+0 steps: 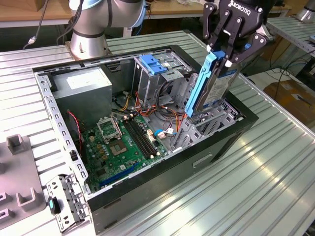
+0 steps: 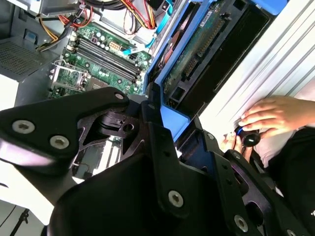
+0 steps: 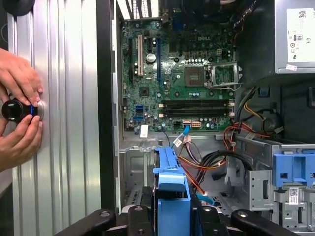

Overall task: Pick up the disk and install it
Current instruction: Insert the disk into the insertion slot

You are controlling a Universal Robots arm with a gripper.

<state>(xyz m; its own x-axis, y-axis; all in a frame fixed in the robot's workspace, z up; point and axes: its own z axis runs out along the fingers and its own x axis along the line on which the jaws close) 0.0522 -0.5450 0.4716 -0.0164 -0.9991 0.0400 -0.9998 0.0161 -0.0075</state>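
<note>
Black gripper (image 1: 227, 53) clamped on disk (image 1: 216, 88): flat grey metal slab, blue plastic rail, held on edge, tilted, above perforated metal bay (image 1: 197, 129) in open black case (image 1: 162, 182).

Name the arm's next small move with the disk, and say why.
Probably a short, straight lowering. The claw grips the disk upright, with its lower end at the mouth of the metal bay and most of it above the case, so it is not yet seated.
</note>
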